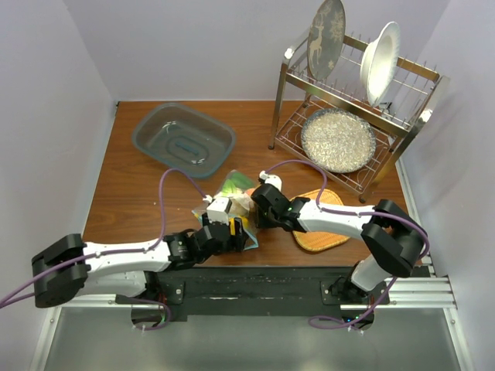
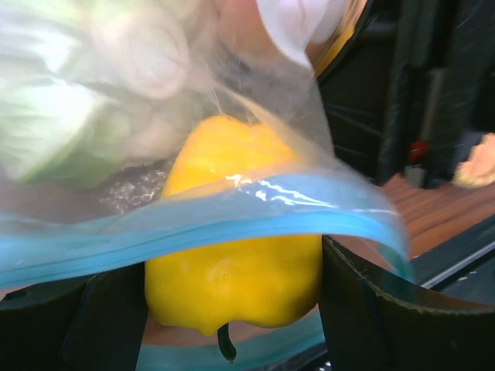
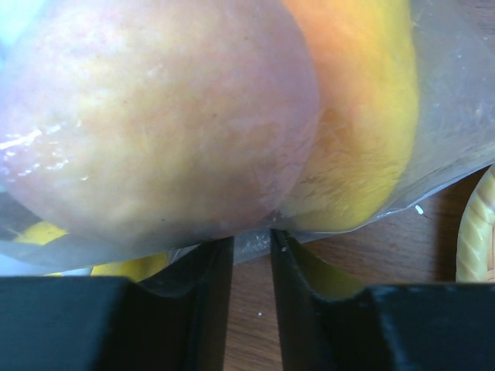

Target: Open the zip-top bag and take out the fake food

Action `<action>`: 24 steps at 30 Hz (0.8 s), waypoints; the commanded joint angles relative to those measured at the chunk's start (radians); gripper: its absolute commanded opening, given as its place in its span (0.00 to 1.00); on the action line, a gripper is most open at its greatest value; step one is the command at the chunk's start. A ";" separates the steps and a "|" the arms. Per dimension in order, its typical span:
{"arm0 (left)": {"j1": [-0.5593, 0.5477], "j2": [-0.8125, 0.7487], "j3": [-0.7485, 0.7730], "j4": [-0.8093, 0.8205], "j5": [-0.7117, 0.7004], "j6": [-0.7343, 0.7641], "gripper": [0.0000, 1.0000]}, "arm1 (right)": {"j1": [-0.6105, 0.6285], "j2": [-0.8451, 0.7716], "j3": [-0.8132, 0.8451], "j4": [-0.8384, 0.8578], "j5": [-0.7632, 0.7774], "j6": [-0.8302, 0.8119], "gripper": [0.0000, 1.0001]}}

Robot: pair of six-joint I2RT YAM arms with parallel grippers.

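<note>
The zip-top bag [image 1: 234,189] lies mid-table, between both arms. In the left wrist view its teal zip strip [image 2: 193,224] runs across a yellow bell pepper [image 2: 232,290] that pokes out of the bag's mouth. My left gripper [image 2: 233,259] has a finger pressed against each side of the pepper; in the top view this gripper [image 1: 233,228] is at the bag's near end. White and green fake food [image 2: 69,116] shows through the plastic behind. The right gripper [image 3: 251,239] stands narrowly open, the bag's [image 3: 445,116] edge between its tips. A peach [image 3: 155,116] and an orange-yellow piece [image 3: 363,116] fill that view.
An orange woven mat [image 1: 321,226] lies under the right arm. A grey plastic tub [image 1: 183,139] sits at the back left. A wire dish rack [image 1: 352,116] with plates and a bowl stands at the back right.
</note>
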 commanded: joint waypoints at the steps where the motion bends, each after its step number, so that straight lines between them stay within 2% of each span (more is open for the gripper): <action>1: -0.004 -0.101 0.048 -0.078 -0.050 -0.050 0.31 | -0.012 0.000 0.024 0.006 0.043 -0.010 0.24; 4: -0.004 -0.135 0.073 -0.160 -0.050 -0.066 0.31 | -0.018 -0.009 0.015 0.007 0.062 -0.007 0.22; 8: -0.004 -0.171 0.108 -0.265 -0.027 -0.099 0.26 | -0.023 -0.023 0.006 0.017 0.065 -0.007 0.22; 14: -0.004 -0.286 0.136 -0.435 0.065 -0.139 0.24 | -0.026 -0.026 0.010 0.021 0.059 -0.010 0.21; 20: -0.004 -0.372 0.205 -0.564 0.234 -0.084 0.25 | -0.026 -0.055 0.006 0.024 0.048 -0.013 0.21; 23: -0.004 -0.404 0.243 -0.552 0.333 -0.028 0.25 | -0.026 -0.083 0.006 0.020 0.045 -0.014 0.22; 24: -0.004 -0.414 0.243 -0.523 0.414 -0.015 0.24 | -0.026 -0.091 0.004 0.017 0.045 -0.016 0.23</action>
